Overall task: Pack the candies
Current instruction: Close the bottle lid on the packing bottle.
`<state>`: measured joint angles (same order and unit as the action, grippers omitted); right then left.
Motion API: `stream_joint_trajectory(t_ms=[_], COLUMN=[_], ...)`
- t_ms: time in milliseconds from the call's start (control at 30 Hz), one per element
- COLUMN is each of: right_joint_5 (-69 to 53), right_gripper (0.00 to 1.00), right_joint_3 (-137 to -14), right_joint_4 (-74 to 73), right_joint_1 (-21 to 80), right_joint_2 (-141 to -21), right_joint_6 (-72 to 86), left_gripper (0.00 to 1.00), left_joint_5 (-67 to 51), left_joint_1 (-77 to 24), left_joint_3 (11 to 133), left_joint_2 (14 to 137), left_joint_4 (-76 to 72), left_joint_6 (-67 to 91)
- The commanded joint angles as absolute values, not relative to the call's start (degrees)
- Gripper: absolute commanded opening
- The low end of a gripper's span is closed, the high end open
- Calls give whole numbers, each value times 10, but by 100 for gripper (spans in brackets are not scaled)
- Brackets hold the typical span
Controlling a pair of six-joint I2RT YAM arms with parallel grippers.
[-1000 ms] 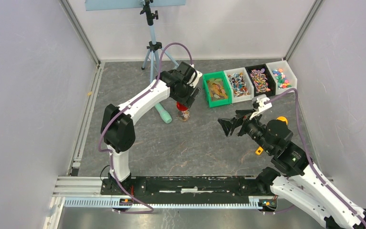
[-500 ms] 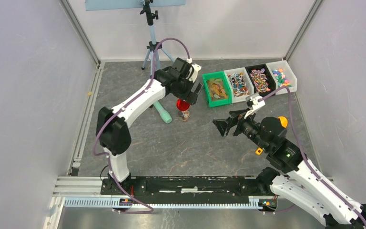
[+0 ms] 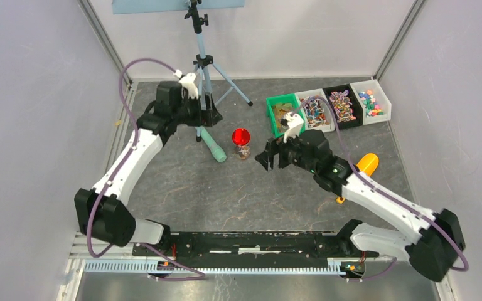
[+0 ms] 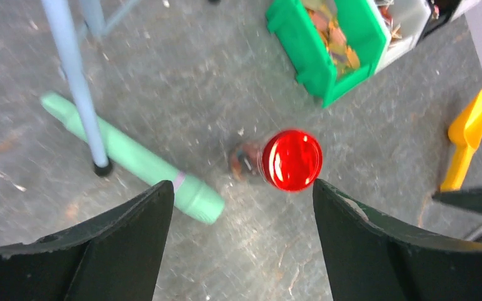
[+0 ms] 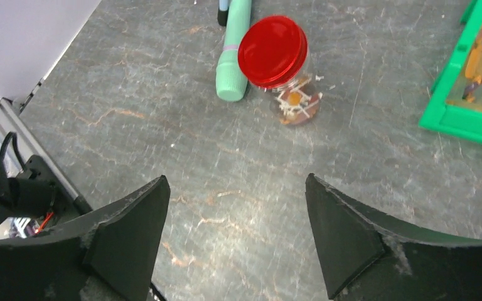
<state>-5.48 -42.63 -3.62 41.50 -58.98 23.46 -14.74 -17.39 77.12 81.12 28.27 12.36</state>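
Two arms, bases at 6 o'clock on the table (image 3: 182, 188). Nearest loose item is one orange scoop (image 3: 364, 165), flat on the table at roughly 4 o'clock from the jar and well apart from it. Right gripper (image 5: 235, 180): released, fingers spread wide, nothing between them. It is held above the table near the jar at 3 o'clock, nose toward 9. One clear jar (image 5: 310, 94) stands upright mid-table, capped with one red lid (image 5: 272, 50). A small heap of candies (image 5: 294, 100) shows through the glass at the bottom, too small and jumbled to count. One pale green tube (image 3: 214, 146) lies on the table at 9 o'clock from the jar, near but apart. Left gripper (image 4: 240, 187): also released, wide and empty, up at 10 o'clock from the jar, beside a leg of the one tripod (image 3: 199, 63). Farthest are four bins (image 3: 326, 106) in one row at 1 to 2 o'clock from the jar, side by side: one green, one white, one black, one white. Each holds more candies in mixed colours, too many to count.
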Motion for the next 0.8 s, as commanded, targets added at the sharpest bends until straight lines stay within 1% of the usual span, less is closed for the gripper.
stream_joint_trajectory(t_ms=[0,133,267,333,400,500,600,767], right_joint_5=[-49,-76,-74,-69,-87,-114,-114,-117], right_gripper=[80,62,43,36,34,34,33,32], right_joint_3=[-512,-566,-596,-592,-594,-617,-622,-639], right_joint_4=[11,31,49,67,82,71,80,76], right_joint_1=[408,392,378,375,369,362,358,347], right_joint_2=[-663,-735,-795,-813,-835,-871,-889,-910], right_joint_6=[186,181,183,176,174,174,174,172], left_gripper=[85,77,75,73,70,67,65,63], left_joint_5=[-216,-229,-227,-228,-230,-251,-275,-302], left_joint_1=[-174,-174,-174,-174,-174,-175,-175,-175], left_joint_3=[632,561,549,554,565,591,611,603], left_joint_2=[746,742,772,787,804,833,865,877], left_joint_4=[117,42,30,29,29,41,51,36], left_joint_6=[191,235,247,246,246,240,243,237])
